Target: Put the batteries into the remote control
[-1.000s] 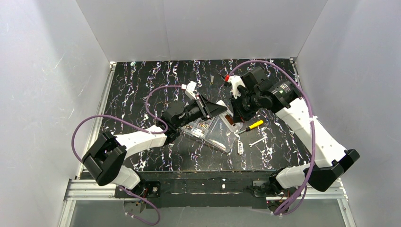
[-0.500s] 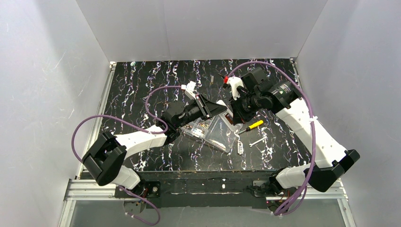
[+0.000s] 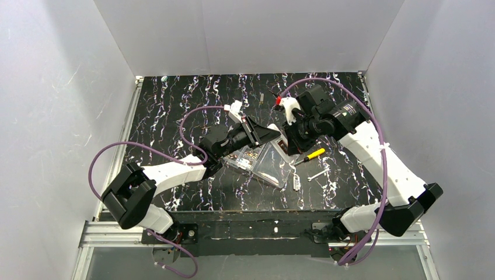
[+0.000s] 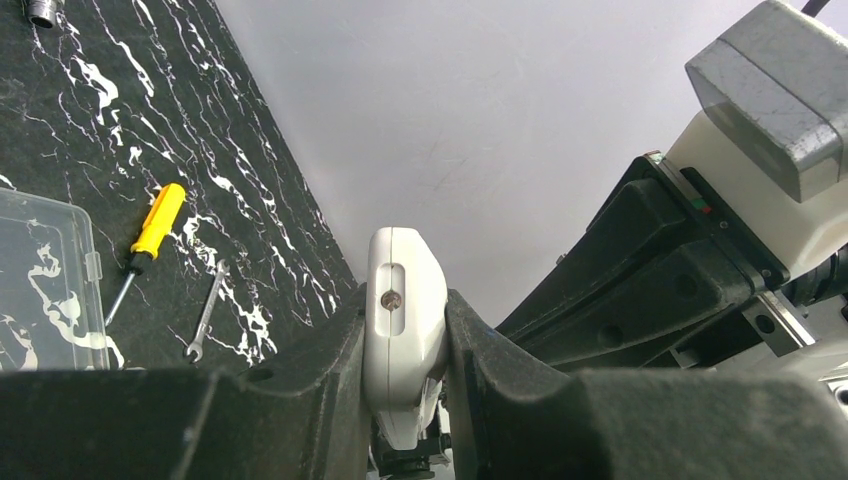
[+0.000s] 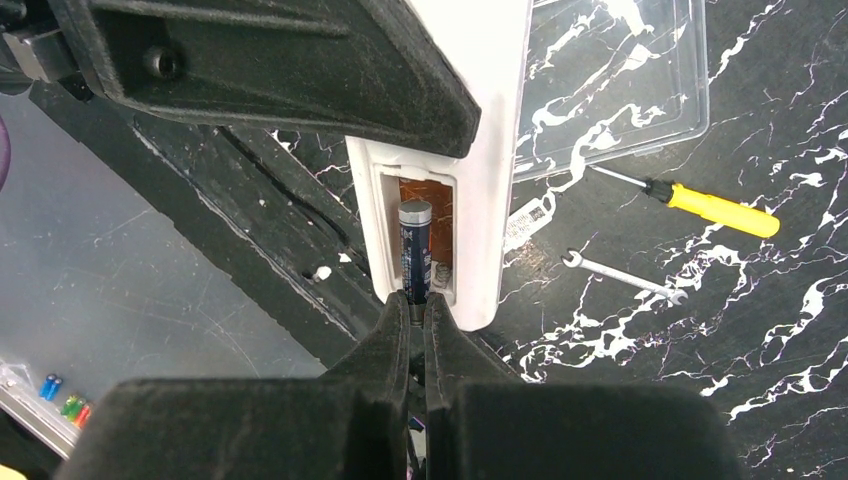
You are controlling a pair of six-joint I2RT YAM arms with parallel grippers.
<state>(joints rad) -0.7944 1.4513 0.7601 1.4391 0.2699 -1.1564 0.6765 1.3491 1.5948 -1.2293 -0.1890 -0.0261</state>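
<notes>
My left gripper (image 4: 405, 330) is shut on the white remote control (image 4: 403, 310) and holds it above the table, mid-table in the top view (image 3: 274, 133). In the right wrist view the remote (image 5: 480, 150) shows its open battery bay. A dark blue battery (image 5: 415, 250) stands in the bay. My right gripper (image 5: 417, 312) is shut on the battery's near end, right at the remote's end. In the top view my right gripper (image 3: 290, 135) meets the remote from the right. A second battery does not show.
The clear organiser box (image 3: 265, 162) lies open under the grippers, its lid also in the right wrist view (image 5: 610, 90). A yellow-handled screwdriver (image 3: 310, 155) and a small wrench (image 3: 318, 174) lie to its right. A small white tag (image 3: 296, 183) lies near the box.
My right arm has shifted slightly; its wrist has drifted a little left and toward the remote. My left arm holds still with the remote.
</notes>
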